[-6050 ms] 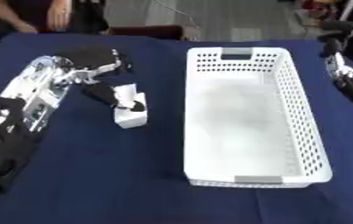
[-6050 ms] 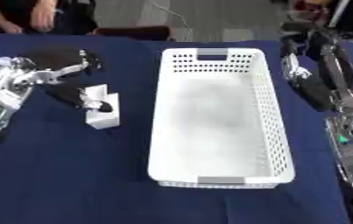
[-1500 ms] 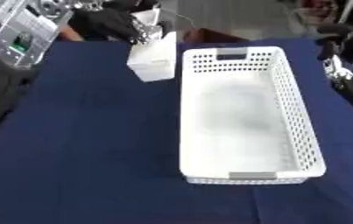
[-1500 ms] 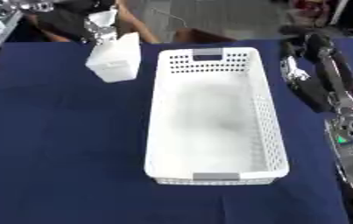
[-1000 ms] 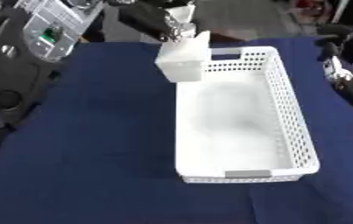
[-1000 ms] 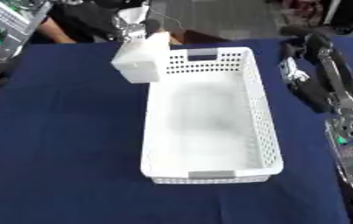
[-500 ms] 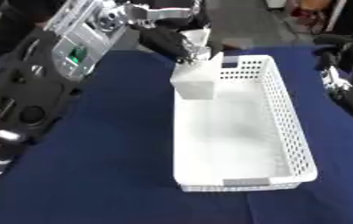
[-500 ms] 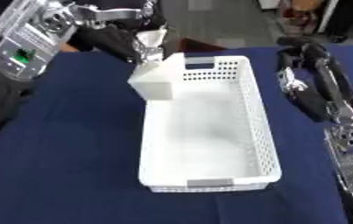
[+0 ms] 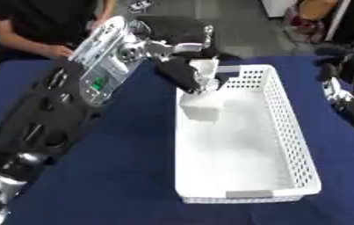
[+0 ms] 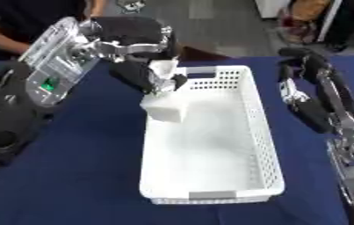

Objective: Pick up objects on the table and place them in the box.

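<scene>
White block-shaped object (image 9: 201,107) hangs over the basket's (image 9: 302,162) far left corner, just above the rim, tilted. Looks light & rigid, prob. a small carton w/ smooth sides; top end is the sensible hold. Left hand (image 9: 186,74) has fingers curled round its upper part. Right hand (image 10: 293,61) idles beyond basket's right wall; its fingers are open. Basket otherwise holds nothing.

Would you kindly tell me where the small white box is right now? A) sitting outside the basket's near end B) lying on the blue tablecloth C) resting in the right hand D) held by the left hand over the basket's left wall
D: the left hand grips the small white box from above, over the left wall of the white basket.
</scene>
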Motion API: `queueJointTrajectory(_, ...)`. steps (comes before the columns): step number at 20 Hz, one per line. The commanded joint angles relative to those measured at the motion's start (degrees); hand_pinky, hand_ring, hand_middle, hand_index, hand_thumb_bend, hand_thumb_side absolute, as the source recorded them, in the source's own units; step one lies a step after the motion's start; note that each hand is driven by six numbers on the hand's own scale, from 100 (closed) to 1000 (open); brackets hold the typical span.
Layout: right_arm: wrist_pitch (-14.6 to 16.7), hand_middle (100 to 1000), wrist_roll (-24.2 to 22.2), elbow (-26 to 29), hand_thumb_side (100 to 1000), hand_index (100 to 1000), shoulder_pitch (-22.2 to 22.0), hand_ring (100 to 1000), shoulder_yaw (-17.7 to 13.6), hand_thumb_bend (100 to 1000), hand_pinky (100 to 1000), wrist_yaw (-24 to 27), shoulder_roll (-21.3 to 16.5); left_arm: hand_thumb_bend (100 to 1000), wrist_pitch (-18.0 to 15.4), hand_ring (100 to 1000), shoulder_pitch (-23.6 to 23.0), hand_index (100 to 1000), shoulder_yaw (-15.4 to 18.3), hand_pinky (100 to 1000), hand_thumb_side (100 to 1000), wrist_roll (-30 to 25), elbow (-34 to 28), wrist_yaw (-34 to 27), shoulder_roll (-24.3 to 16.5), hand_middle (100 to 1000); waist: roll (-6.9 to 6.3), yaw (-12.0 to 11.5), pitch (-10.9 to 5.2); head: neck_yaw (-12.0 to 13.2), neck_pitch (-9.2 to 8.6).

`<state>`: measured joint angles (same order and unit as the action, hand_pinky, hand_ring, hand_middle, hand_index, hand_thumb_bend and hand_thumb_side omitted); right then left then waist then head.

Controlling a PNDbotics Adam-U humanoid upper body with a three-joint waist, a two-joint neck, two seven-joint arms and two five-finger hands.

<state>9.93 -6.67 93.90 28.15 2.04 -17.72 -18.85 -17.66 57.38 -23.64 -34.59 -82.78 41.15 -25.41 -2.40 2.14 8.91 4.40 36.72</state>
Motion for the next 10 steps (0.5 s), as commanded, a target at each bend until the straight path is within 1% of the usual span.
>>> queueJointTrajectory(1, 0.05, 796, -0.03, 1.00, 673, 859, 1.24, 760, -0.30, 100, 627, 0.49, -0.07, 100, -0.97, 100, 0.43, 300, 0.15, 100, 872, 0.97, -0.27, 2.44, 0.23, 100, 0.25, 0.20, -0.65, 0.79, -0.98)
queueJointTrajectory(2, 0.06, 796, -0.04, 1.02, 674, 859, 1.28, 760, -0.30, 100, 627, 0.52, -0.05, 100, -1.27, 100, 0.19, 316, -0.02, 100, 884, 1.16, -0.11, 3.21, 0.44, 113, 0.28, 0.25, -0.59, 0.80, -1.04)
queueJointTrajectory(3, 0.06, 797, -0.04, 1.03, 674, 859, 1.30, 760, -0.30, 100, 627, 0.53, -0.04, 100, -1.57, 100, 0.02, 359, -0.13, 100, 937, 1.38, 0.06, 3.95, 0.62, 160, 0.30, 0.28, -0.56, 0.80, -1.06)
queueJointTrajectory(4, 0.06, 797, -0.05, 1.04, 674, 859, 1.32, 760, -0.30, 100, 627, 0.55, -0.03, 100, -1.88, 100, -0.27, 373, -0.26, 100, 949, 1.59, 0.34, 4.70, 0.85, 174, 0.31, 0.32, -0.52, 0.81, -1.05)
queueJointTrajectory(5, 0.06, 797, -0.06, 1.04, 674, 859, 1.34, 760, -0.29, 100, 627, 0.57, -0.01, 174, -2.23, 100, -0.52, 434, -0.40, 100, 950, 1.79, 0.72, 5.37, 1.10, 249, 0.32, 0.34, -0.48, 0.81, -1.05)
queueJointTrajectory(6, 0.07, 797, -0.07, 1.06, 675, 859, 1.37, 760, -0.28, 100, 627, 0.58, 0.01, 324, -2.82, 140, -0.80, 517, -0.66, 100, 960, 1.79, 1.14, 5.98, 1.36, 342, 0.33, 0.36, -0.45, 0.81, -1.07)
queueJointTrajectory(7, 0.07, 797, -0.08, 1.06, 675, 859, 1.38, 760, -0.28, 100, 627, 0.59, 0.02, 436, -3.42, 271, -0.97, 611, -0.80, 159, 971, 1.75, 1.50, 6.48, 1.55, 437, 0.34, 0.36, -0.42, 0.80, -1.07)
queueJointTrajectory(8, 0.08, 797, -0.10, 1.07, 675, 859, 1.40, 760, -0.28, 100, 627, 0.61, 0.03, 541, -4.16, 475, -1.19, 717, -1.08, 387, 987, 1.27, 1.90, 6.90, 1.73, 579, 0.35, 0.36, -0.39, 0.77, -1.04)
queueJointTrajectory(9, 0.08, 797, -0.10, 1.07, 675, 859, 1.40, 760, -0.27, 100, 627, 0.61, 0.03, 541, -4.76, 475, -1.31, 717, -1.15, 387, 987, 0.82, 2.21, 7.20, 1.90, 579, 0.36, 0.34, -0.38, 0.75, -1.02)
queueJointTrajectory(10, 0.08, 797, -0.10, 1.09, 675, 859, 1.41, 760, -0.28, 100, 627, 0.63, 0.04, 617, -5.36, 718, -1.51, 832, -1.26, 566, 1000, 0.29, 2.52, 7.31, 2.09, 770, 0.35, 0.33, -0.34, 0.75, -0.94)
